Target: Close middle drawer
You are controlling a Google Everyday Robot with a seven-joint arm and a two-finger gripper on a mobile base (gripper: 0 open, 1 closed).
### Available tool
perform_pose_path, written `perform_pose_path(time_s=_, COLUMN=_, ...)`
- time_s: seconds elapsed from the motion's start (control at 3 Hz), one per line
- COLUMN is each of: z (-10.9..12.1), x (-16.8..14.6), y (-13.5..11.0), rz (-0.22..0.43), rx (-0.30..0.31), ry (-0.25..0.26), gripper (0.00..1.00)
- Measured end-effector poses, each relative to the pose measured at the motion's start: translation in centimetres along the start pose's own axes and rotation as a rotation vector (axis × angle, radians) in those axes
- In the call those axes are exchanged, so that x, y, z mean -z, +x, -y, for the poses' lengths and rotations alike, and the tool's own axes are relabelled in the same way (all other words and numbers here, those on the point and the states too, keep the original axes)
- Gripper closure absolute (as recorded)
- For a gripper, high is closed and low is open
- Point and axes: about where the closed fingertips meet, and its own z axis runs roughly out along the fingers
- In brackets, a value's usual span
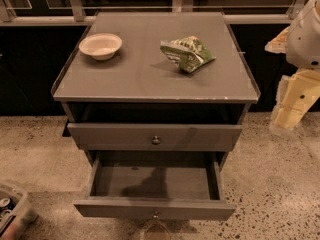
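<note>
The middle drawer is dark grey and pulled far out of the cabinet toward me. Its inside is empty, and its small round knob sits at the centre of the front. The drawer above it stands out only a little and has its own knob. The lowest drawer is hidden under the open one. My gripper, cream-coloured below a white arm part, hangs at the right edge of the view. It is beside the cabinet's right side, apart from the drawers, and holds nothing that I can see.
On the cabinet top a white bowl stands at the back left and a green snack bag lies at the back right. A bin with cans stands on the speckled floor at the lower left. A dark wall with rails runs behind.
</note>
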Motion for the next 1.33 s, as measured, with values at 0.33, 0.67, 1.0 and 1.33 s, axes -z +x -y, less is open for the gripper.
perform_pose_path(time_s=0.33, z=0.0, x=0.0, y=0.0, rz=0.000, rx=0.000, ry=0.000, gripper=0.00)
perform_pose_path(time_s=0.67, z=-1.9, x=-1.6, y=-0.6, rz=0.066, rx=-0.020, ry=-0.003, gripper=0.00)
perform_pose_path(time_s=1.0, z=-5.9, x=-6.0, y=-0.9, rz=0.204, rx=-0.124, ry=-0.044, gripper=0.00)
perform_pose_path(time_s=1.33, z=-9.4, x=-11.7, y=-2.0, rz=0.329, rx=-0.209, ry=-0.107, gripper=0.00)
